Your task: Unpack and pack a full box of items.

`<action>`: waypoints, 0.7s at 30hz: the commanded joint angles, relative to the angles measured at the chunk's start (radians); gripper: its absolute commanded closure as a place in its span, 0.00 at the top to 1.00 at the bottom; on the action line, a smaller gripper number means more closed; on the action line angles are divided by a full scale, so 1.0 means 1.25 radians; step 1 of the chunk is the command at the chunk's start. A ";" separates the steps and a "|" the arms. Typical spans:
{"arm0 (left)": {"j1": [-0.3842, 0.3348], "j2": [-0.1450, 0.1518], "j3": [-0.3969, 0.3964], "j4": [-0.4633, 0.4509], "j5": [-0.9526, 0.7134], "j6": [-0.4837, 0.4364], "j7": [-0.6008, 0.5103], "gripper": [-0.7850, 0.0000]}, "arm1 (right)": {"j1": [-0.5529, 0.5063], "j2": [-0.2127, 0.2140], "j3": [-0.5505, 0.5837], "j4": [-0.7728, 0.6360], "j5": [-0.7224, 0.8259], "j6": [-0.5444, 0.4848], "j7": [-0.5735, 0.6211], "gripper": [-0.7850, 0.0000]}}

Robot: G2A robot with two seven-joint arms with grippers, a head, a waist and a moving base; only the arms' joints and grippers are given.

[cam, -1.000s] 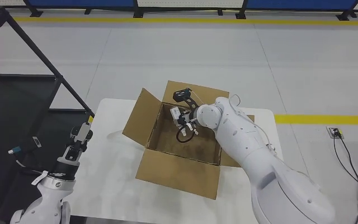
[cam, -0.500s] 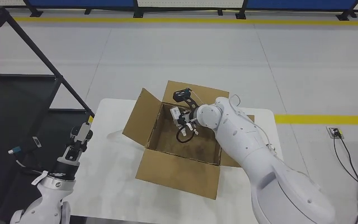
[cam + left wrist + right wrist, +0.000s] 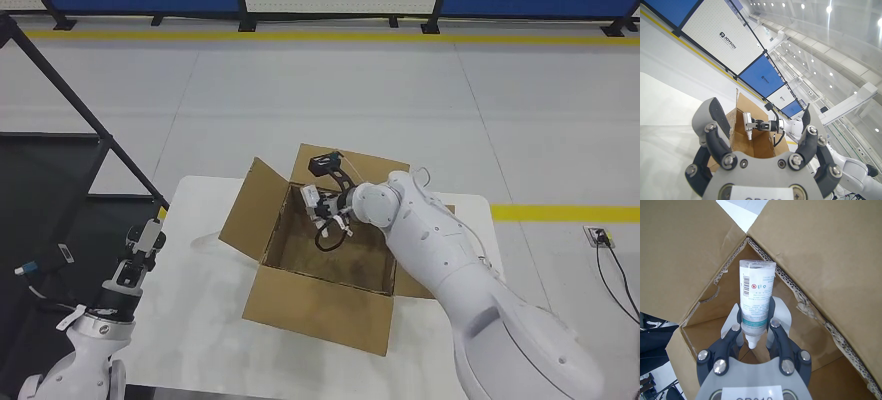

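An open cardboard box [image 3: 316, 310] stands on the white table [image 3: 200, 320], its flaps spread. My right gripper [image 3: 318, 203] is above the box's far left corner, shut on a white bottle [image 3: 755, 289] with a printed label and a nozzle cap. The bottle [image 3: 747, 123] hangs nozzle down over the box [image 3: 755, 147]. In the right wrist view the gripper [image 3: 755, 311] clamps the bottle near its neck, over an inner corner of the box [image 3: 810, 275]. My left gripper [image 3: 762, 121] is open and holds nothing; it [image 3: 148, 238] is near the table's left edge.
A dark frame and black surface [image 3: 50, 200] stand left of the table. The box's left flap [image 3: 250, 205] leans out over the table. Bare tabletop lies between the left gripper and the box.
My right gripper has lifted the bottle slightly, toward the box's far left corner. The left arm has not moved.
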State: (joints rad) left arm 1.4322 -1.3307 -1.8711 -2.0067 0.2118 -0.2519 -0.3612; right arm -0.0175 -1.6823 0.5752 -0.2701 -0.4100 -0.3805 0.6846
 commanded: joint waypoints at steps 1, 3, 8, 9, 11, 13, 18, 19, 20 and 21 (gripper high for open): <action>0.000 0.000 0.000 0.000 0.000 0.000 0.000 1.00 | 0.000 0.007 0.008 -0.012 0.004 -0.021 0.012 0.00; 0.000 0.000 0.000 0.000 0.000 0.000 0.000 1.00 | 0.002 0.018 0.018 -0.027 0.007 -0.050 0.027 0.00; 0.000 0.000 0.000 0.000 0.000 0.000 0.000 1.00 | -0.004 0.059 0.053 -0.110 -0.001 -0.099 0.020 0.00; 0.000 0.000 0.000 0.000 0.000 0.000 0.000 1.00 | -0.009 0.071 0.063 -0.137 -0.007 -0.104 0.017 0.00; 0.000 0.000 0.000 0.000 0.000 0.000 0.000 1.00 | -0.028 0.099 0.091 -0.202 -0.017 -0.102 0.018 0.00; 0.000 0.000 0.000 0.000 0.000 0.000 0.000 1.00 | -0.061 0.133 0.128 -0.299 -0.037 -0.076 0.027 0.00; 0.000 0.000 0.000 0.000 0.000 0.000 0.000 1.00 | -0.267 0.241 0.302 -0.736 -0.140 0.078 0.120 0.00; 0.000 0.000 0.000 0.000 0.000 0.000 0.000 1.00 | -0.330 0.262 0.349 -0.848 -0.171 0.116 0.147 0.00; 0.000 0.000 0.000 0.000 0.000 0.000 0.000 1.00 | -0.394 0.279 0.395 -0.956 -0.199 0.148 0.176 0.00; 0.000 0.000 0.000 0.000 0.000 0.000 0.000 1.00 | -0.456 0.293 0.437 -1.052 -0.223 0.173 0.201 0.00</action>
State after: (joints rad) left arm 1.4322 -1.3307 -1.8711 -2.0067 0.2118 -0.2519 -0.3612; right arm -0.4936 -1.3323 1.0597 -1.3807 -0.6591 -0.2005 0.9039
